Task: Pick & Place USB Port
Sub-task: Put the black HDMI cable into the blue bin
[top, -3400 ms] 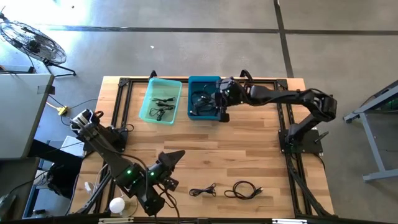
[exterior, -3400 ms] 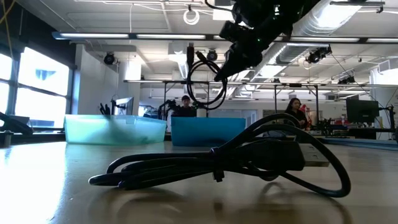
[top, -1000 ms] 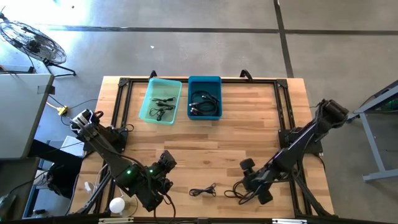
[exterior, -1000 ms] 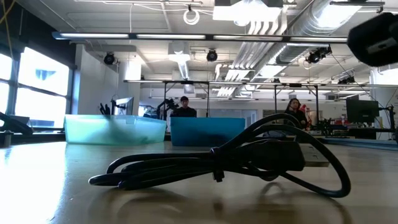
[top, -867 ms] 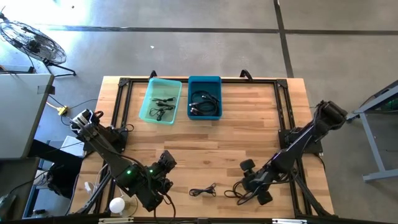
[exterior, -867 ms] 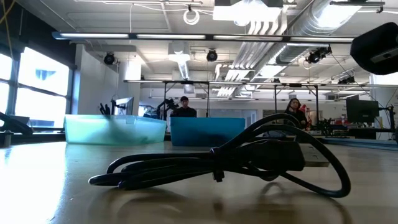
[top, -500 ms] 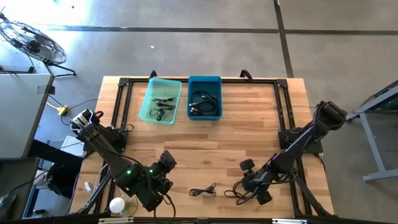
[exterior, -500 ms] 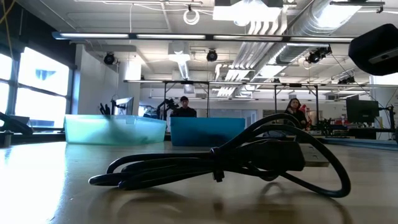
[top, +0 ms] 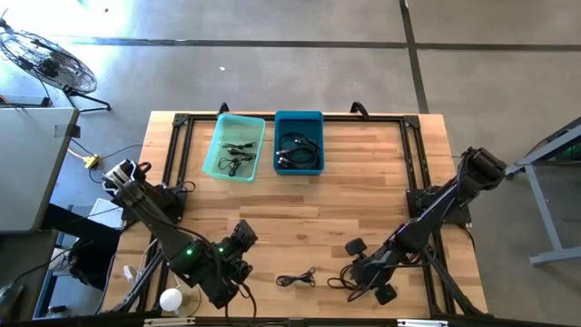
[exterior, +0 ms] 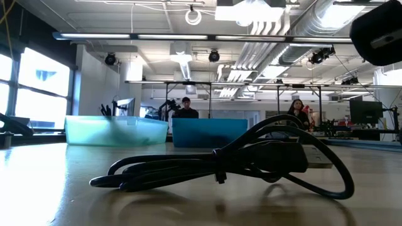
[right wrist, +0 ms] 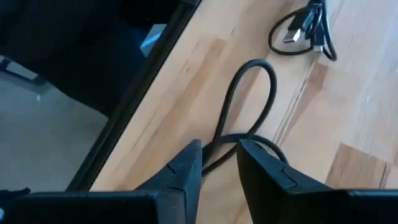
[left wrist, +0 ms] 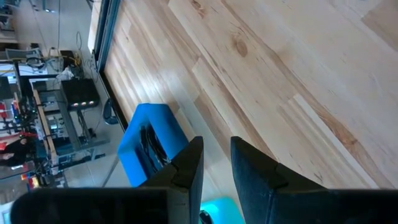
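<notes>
A thick black USB cable (top: 349,282) lies coiled on the wood table near its near edge; it shows in the right wrist view (right wrist: 252,81). My right gripper (right wrist: 219,152) hovers just above its right part (top: 365,270), with only a narrow gap between its fingers, and holds nothing. A thin black cable (top: 295,278) lies to the left of it (right wrist: 308,31) and fills the low view. My left gripper (top: 243,234) waits partly open and empty at the near left (left wrist: 216,155).
A blue bin (top: 299,115) holding black cables and a light teal bin (top: 221,136) holding thin cables stand at the far edge; both show in the low view (exterior: 210,132). A black frame rail runs along the table's edges. People sit in the room behind.
My right gripper has moved a long way toward the table's near edge above the thick cable. The cable has not moved.
</notes>
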